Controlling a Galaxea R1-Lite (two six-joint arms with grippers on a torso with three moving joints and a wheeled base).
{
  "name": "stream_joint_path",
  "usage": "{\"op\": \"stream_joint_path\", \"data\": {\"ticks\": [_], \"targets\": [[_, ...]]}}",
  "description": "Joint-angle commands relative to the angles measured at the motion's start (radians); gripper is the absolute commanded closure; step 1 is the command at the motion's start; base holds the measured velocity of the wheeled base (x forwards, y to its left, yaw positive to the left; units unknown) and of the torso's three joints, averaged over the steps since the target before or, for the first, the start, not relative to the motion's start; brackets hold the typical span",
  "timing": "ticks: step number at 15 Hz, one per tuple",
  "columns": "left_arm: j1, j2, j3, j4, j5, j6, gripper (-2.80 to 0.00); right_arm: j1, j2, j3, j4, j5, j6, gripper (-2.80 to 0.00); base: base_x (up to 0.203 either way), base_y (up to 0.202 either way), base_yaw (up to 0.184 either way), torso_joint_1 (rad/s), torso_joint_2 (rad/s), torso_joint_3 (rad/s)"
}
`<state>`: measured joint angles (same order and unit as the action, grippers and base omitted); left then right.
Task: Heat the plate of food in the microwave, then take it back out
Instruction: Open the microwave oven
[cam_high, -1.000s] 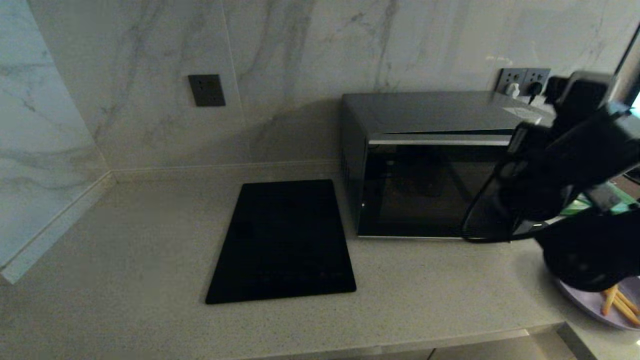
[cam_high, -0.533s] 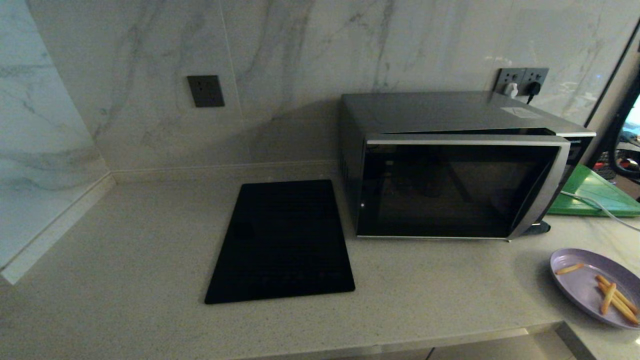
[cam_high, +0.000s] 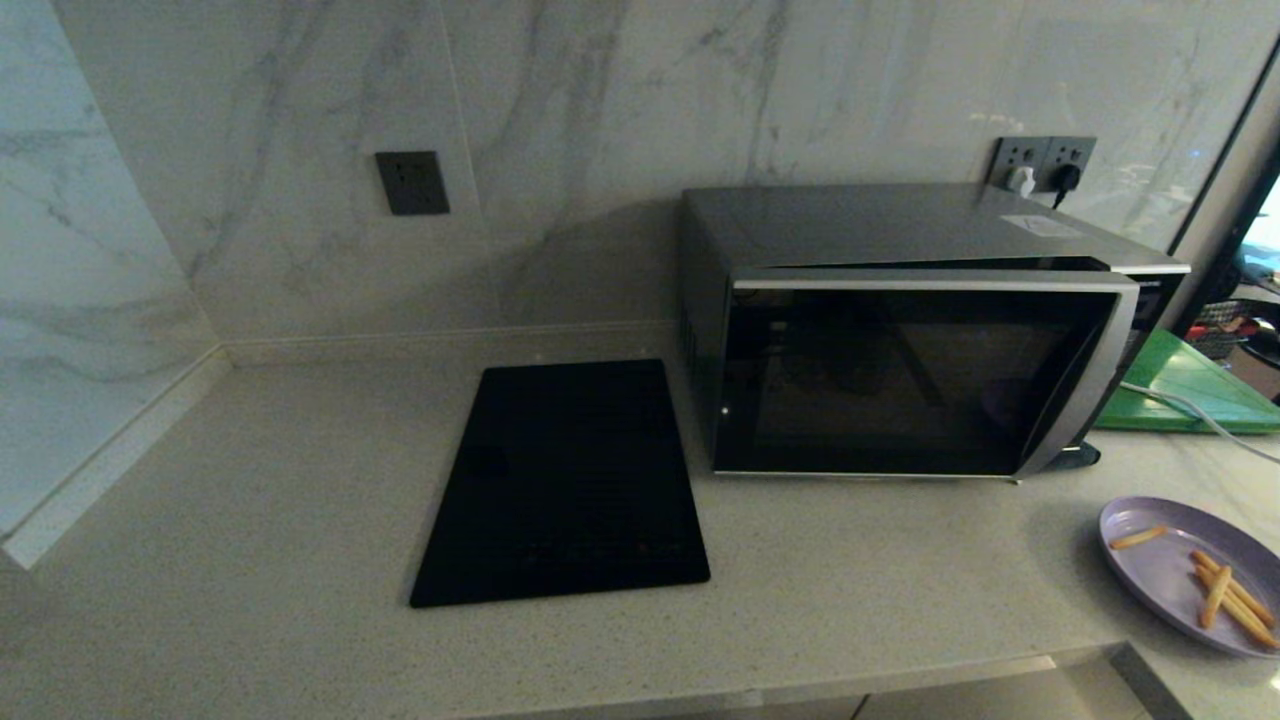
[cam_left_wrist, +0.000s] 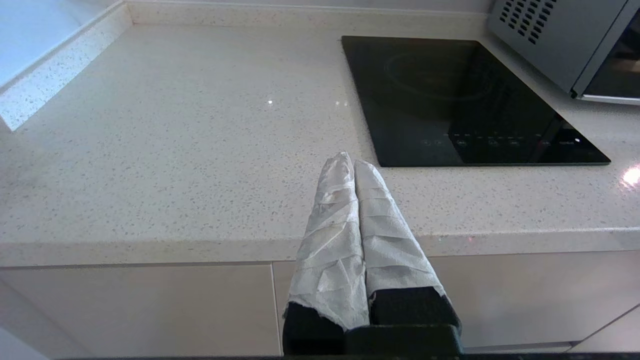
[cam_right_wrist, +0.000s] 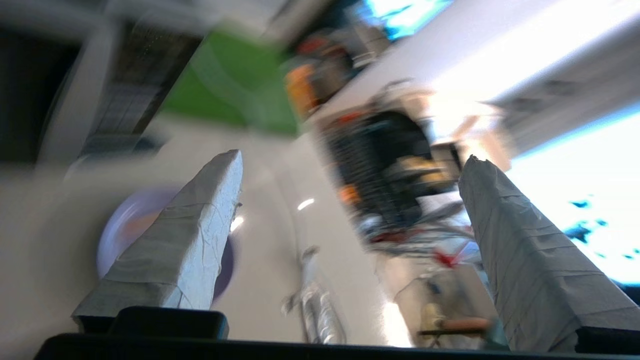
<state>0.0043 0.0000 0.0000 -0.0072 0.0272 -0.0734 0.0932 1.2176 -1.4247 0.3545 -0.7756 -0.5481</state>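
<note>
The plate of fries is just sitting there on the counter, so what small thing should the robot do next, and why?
Probably bring the open right gripper down toward the plate of fries. The plate rests on the counter beside the microwave, whose door stands slightly ajar, and nothing holds it. The left gripper is shut, near the counter's front edge.

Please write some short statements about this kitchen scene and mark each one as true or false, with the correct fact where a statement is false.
1. The small round lilac plastic plate of fries lies on the speckled stone counter, outside the big black and silver microwave. True.
2. The flat black glass cooktop lies to the right of the microwave. False: it lies to its left.
3. The left gripper is shut and holds nothing. True.
4. The right gripper grips the plate. False: it is open and empty, away from the plate.
5. A flat green board lies beside the microwave. True.
</note>
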Motion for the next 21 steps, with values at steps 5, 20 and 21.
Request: {"op": "stream_joint_path", "data": {"ticks": [5, 20, 21], "targets": [[0.000, 0.002, 0.000, 0.000, 0.000, 0.000, 0.00, -0.128, 0.062, -0.166, 0.321, 0.580, 0.551, -2.80, 0.000, 0.000, 0.000, 0.000, 0.00, 0.000], [0.000, 0.002, 0.000, 0.000, 0.000, 0.000, 0.00, -0.141, 0.566, -0.552, 0.416, 0.653, 1.082, -2.80, 0.000, 0.000, 0.000, 0.000, 0.00, 0.000], [0.000, 0.002, 0.000, 0.000, 0.000, 0.000, 0.00, -0.143, 0.578, -0.551, 0.416, 0.610, 1.076, -2.80, 0.000, 0.000, 0.000, 0.000, 0.00, 0.000]]}}
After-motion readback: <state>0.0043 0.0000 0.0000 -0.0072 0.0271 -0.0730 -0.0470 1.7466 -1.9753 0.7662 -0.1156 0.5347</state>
